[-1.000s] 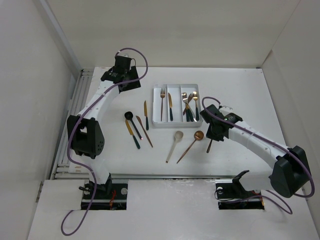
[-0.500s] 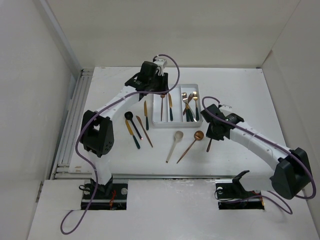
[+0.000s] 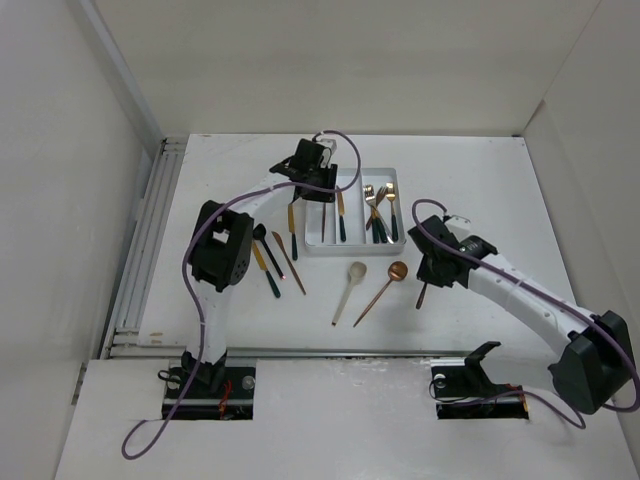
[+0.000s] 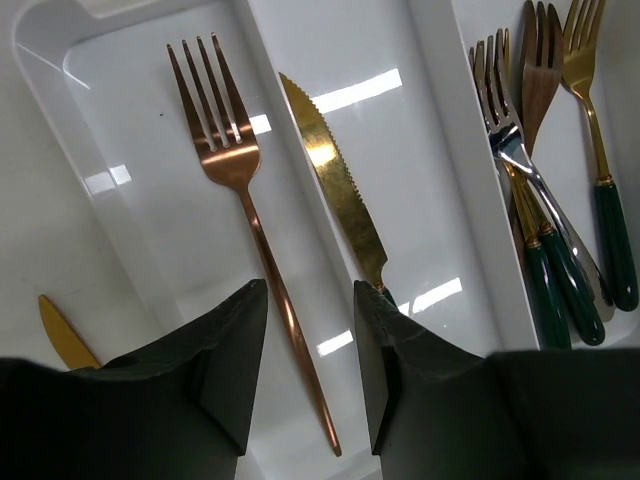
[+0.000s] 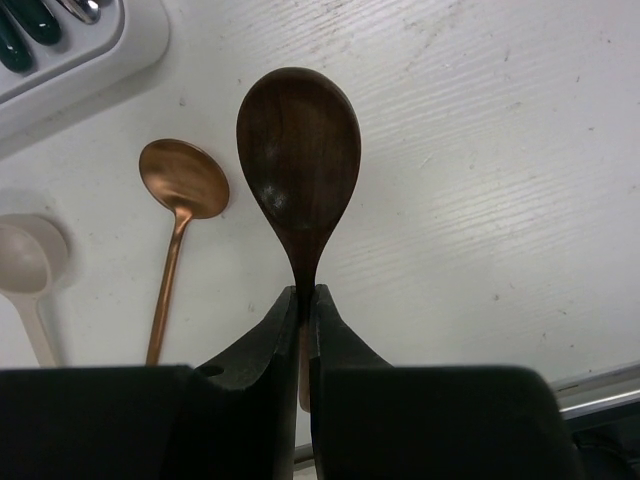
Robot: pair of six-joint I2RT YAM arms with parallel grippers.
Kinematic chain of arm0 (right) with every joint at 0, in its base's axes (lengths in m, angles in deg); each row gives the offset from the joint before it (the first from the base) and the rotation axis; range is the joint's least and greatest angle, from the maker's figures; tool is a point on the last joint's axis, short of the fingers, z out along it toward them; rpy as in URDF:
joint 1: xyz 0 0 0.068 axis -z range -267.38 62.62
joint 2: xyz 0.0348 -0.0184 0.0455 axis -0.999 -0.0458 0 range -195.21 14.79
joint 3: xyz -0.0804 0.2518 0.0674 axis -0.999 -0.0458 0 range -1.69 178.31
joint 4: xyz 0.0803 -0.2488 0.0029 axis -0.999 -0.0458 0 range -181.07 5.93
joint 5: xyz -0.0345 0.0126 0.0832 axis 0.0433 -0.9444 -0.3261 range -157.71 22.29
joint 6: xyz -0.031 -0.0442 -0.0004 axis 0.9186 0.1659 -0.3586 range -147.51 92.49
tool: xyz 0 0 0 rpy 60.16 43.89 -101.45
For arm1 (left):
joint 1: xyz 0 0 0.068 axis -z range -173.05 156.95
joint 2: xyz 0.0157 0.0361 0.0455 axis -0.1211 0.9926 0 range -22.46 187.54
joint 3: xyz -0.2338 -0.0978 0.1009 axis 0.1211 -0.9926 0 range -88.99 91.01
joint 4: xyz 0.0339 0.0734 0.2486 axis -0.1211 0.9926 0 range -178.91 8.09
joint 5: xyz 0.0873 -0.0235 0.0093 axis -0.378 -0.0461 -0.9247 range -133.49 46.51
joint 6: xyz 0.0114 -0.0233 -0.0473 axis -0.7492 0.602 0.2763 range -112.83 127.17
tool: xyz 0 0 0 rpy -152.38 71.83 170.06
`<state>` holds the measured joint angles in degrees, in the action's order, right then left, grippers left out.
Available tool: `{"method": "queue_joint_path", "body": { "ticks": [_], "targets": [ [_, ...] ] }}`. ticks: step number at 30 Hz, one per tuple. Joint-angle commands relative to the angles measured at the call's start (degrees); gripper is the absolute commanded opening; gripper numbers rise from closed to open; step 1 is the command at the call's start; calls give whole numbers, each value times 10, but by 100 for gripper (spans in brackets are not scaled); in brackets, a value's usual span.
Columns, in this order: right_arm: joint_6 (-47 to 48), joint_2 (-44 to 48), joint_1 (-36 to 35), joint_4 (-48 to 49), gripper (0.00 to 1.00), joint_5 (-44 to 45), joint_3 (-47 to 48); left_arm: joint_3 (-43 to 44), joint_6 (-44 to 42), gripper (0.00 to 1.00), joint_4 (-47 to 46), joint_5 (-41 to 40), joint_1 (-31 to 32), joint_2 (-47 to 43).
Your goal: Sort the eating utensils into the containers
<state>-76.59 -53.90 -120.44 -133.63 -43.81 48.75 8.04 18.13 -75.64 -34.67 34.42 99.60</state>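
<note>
My left gripper [image 4: 308, 300] has swung across to hang open over the fork [image 4: 225, 150] in the tray [image 4: 455, 130]'s left compartment, while the right gripper [image 5: 305, 300] clenches a dark spoon [image 5: 298, 150], unsorted, nearby

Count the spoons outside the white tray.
4: black round-bowled spoon beside the left arm elbow; cream spoon and copper spoon mid-table; dark brown spoon pinched in the right pincer. The left arm may hide more.
</note>
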Motion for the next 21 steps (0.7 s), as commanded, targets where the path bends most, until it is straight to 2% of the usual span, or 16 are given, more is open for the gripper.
{"method": "queue_joint_path", "body": {
  "ticks": [1,6,9,12,14,21],
  "targets": [
    [-14,24,1,2,0,2,-6,34,3,37,-4,-22,6,1],
    [-14,29,1,2,0,2,-6,40,8,21,-4,-35,6,20],
    [-14,24,1,2,0,2,-6,40,8,16,-4,-35,6,26],
    [-14,19,1,2,0,2,-6,45,13,16,2,-41,6,31],
    [-14,19,1,2,0,2,-6,45,13,21,2,-50,6,31],
    [-14,14,1,2,0,2,-6,45,13,26,17,-52,6,49]
  ]
}}
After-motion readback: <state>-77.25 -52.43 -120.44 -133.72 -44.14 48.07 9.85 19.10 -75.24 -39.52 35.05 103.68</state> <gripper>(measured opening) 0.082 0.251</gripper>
